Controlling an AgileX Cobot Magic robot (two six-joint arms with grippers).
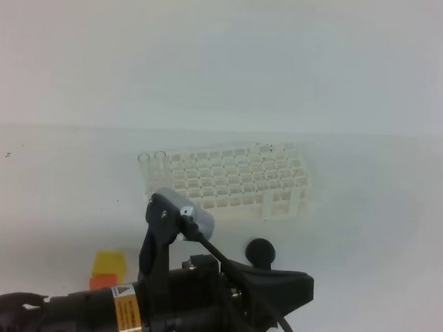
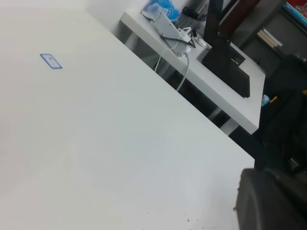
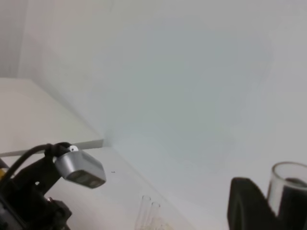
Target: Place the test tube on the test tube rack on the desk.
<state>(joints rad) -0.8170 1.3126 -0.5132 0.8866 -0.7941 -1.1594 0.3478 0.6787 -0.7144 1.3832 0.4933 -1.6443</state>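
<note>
R claw [image 3: 268,201] pinches test tube [image 3: 288,184] – only wrist cam shows it; L claw pressed together

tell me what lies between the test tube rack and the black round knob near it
Only a narrow strip of bare white desk separates the test tube rack from the black round knob; the exterior high view shows it.

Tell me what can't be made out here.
Left tool: only a dark blur in the left wrist view's bottom corner.
Right tool: cut off by the right wrist view's bottom edge.
Test tube: lower end beyond that same edge.
Test tube rack: front edge partly behind the arm's camera, high view.
</note>
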